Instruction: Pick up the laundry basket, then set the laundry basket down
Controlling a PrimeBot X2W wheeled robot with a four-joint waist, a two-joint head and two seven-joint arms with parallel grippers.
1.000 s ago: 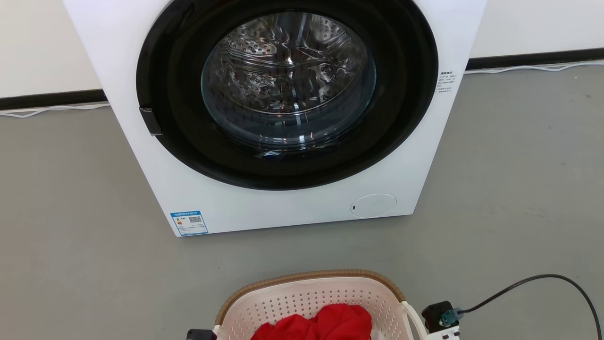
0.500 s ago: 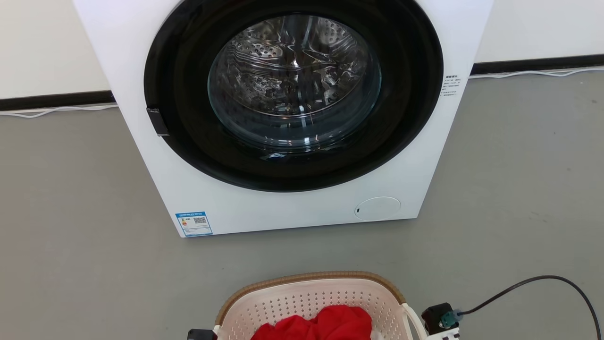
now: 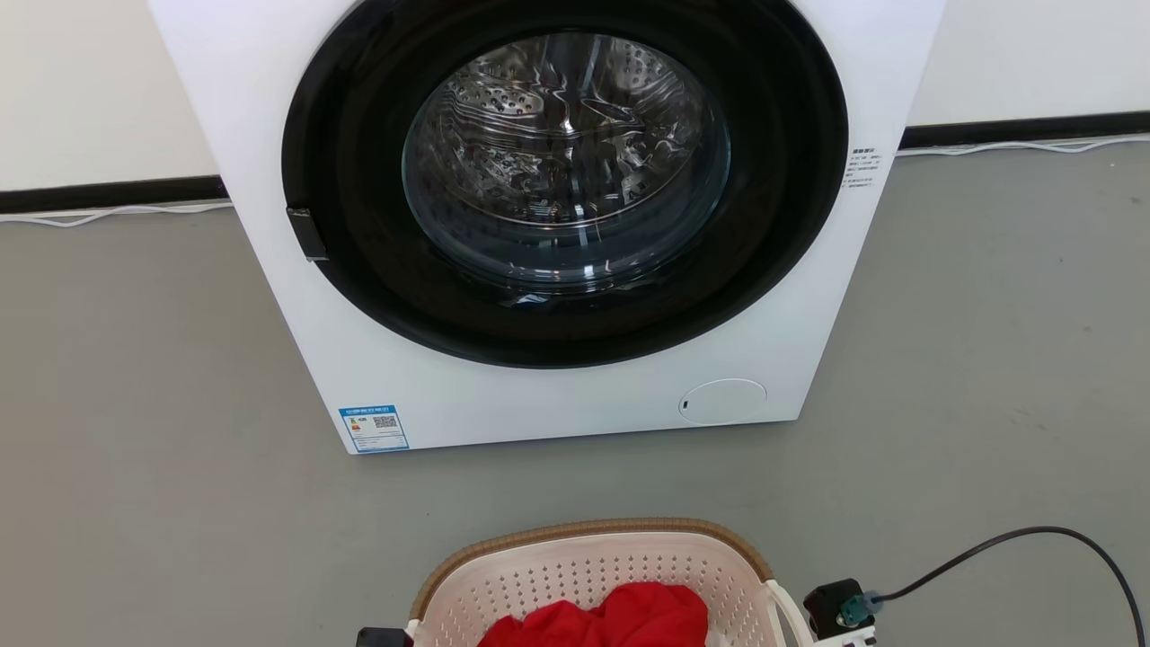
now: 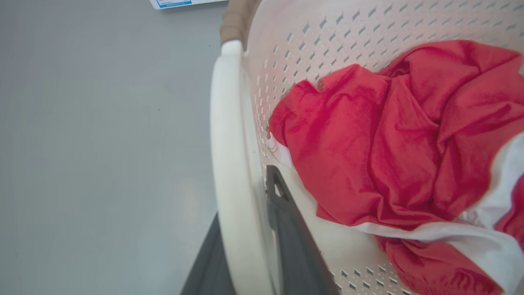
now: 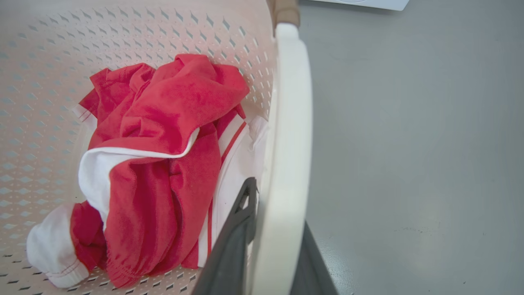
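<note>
The laundry basket (image 3: 593, 532), cream and perforated with a brown woven rim, sits at the bottom middle of the head view, with red and white clothes (image 3: 620, 618) in it. In the left wrist view my left gripper (image 4: 245, 205) is shut on the basket's white loop handle (image 4: 229, 135), one dark finger inside the basket and one outside. My right gripper (image 5: 278, 213) grips the opposite handle (image 5: 288, 102) the same way. The dark body of my right wrist (image 3: 835, 608) shows beside the basket. Whether the basket's bottom touches the floor is hidden.
A white washing machine (image 3: 557, 404) with its round glass door (image 3: 566, 162) closed stands straight ahead on the grey floor (image 3: 135, 404). A black cable (image 3: 1033, 535) arcs from my right wrist. A dark skirting and a white cord (image 3: 108, 212) run along the wall.
The whole head view has shifted, so the washing machine now sits slightly further right and lower in the picture. The basket and both grips stay the same.
</note>
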